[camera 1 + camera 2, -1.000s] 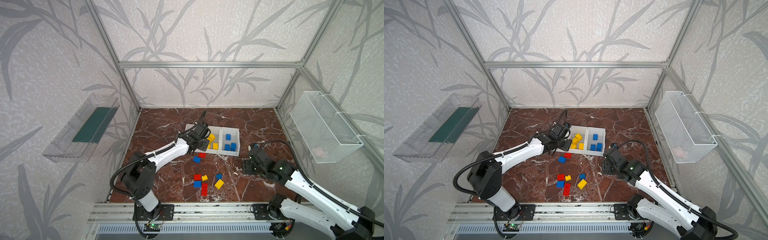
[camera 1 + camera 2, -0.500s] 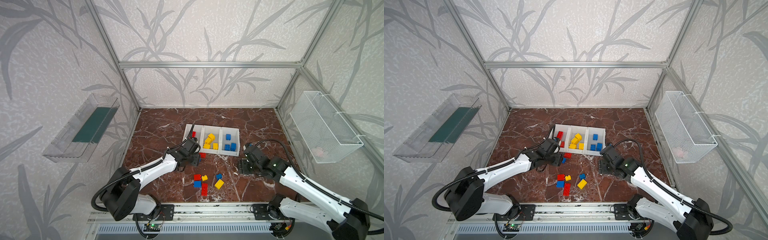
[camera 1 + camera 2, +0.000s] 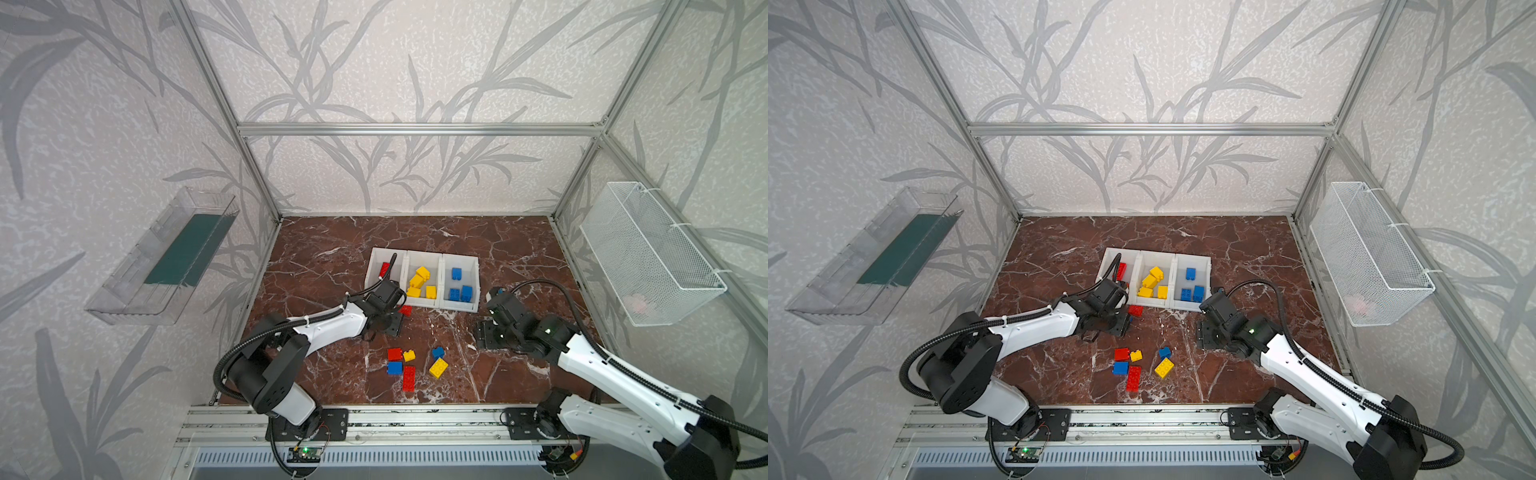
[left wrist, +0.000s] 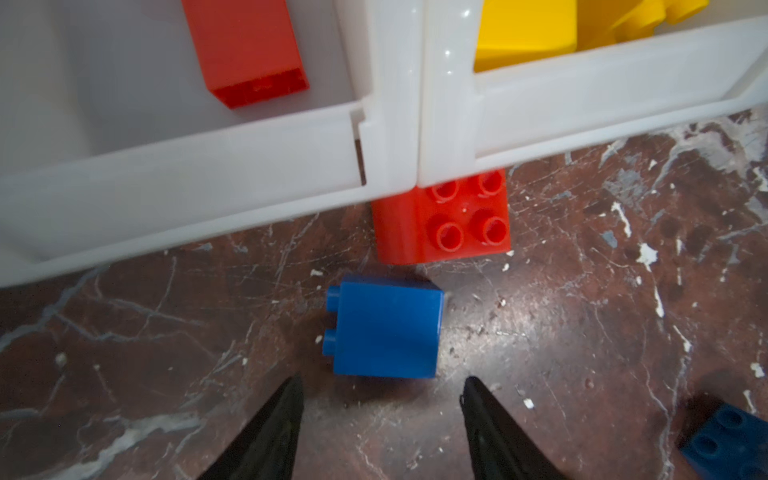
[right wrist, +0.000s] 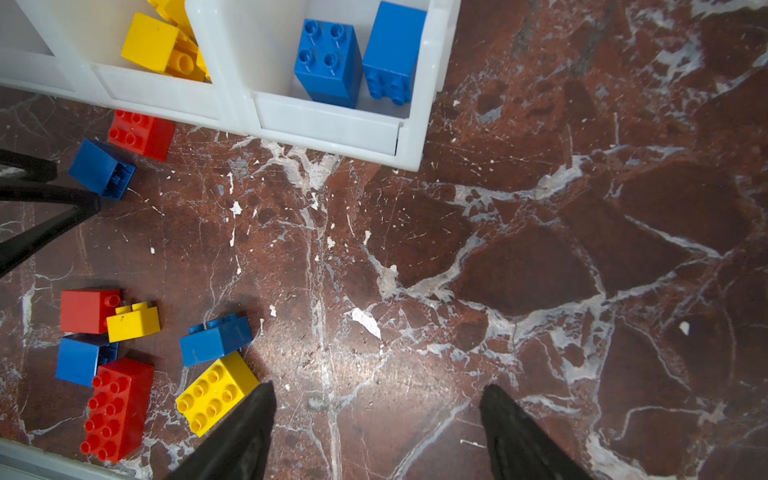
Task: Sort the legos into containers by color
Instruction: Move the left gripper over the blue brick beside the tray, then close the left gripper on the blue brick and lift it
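Left wrist shows blue lego [image 4: 386, 328] lying sideways.

Top views high, looking down; wrist views close, both showing containers [image 4: 390, 124].

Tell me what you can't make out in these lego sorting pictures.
- Left bin: in both top views the left arm and its cable cover its front, so the red brick count is uncertain.
- Blue brick on its side: nearly all hidden under that arm in both top views.
- Pink item in the wire basket: too small and blurred by mesh in both top views.
- Corner blue brick: cut off by the left wrist view's edge.
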You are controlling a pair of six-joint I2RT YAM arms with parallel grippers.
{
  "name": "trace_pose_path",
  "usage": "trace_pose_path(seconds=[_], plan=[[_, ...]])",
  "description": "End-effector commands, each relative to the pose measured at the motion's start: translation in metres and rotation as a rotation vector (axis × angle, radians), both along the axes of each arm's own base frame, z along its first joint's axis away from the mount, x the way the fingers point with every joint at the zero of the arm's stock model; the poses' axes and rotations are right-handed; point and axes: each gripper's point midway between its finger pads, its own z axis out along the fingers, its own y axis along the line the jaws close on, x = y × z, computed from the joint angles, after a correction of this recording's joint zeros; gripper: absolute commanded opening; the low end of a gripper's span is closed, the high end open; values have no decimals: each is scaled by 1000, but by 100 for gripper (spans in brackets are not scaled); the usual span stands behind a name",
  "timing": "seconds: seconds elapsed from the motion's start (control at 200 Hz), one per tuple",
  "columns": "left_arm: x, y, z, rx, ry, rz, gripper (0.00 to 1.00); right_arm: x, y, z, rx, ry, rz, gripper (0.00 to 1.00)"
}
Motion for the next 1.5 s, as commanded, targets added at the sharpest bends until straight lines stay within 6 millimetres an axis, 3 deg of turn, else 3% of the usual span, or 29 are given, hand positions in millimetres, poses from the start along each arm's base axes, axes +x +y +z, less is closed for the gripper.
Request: trace_pose_path(seconds=[0.0,0.205,0.47,0.595,0.975,1.23,1.495], plan=[[15,-7,7,4,-40,-10,64,0,-2,0,3,-2,-11,78],[19,-8,-3,30,-29,-17,63,0,-3,0,-3,-3,-13,78],[19,-9,-10,40,-15,-29,51,1,-2,0,-4,-5,-13,78],[17,-9,-12,39,-3,-28,41,1,-2,1,-2,-8,-12,78],[0,-16,8,-39,0,-32,36,1,-11,15,-6,-59,-19,78],[-5,-77,45,-101,-64,-185,37,0,-20,23,-18,-81,-31,78],[44,-147,104,-175,-189,-314,37,-6,-28,26,-10,-93,-51,78]])
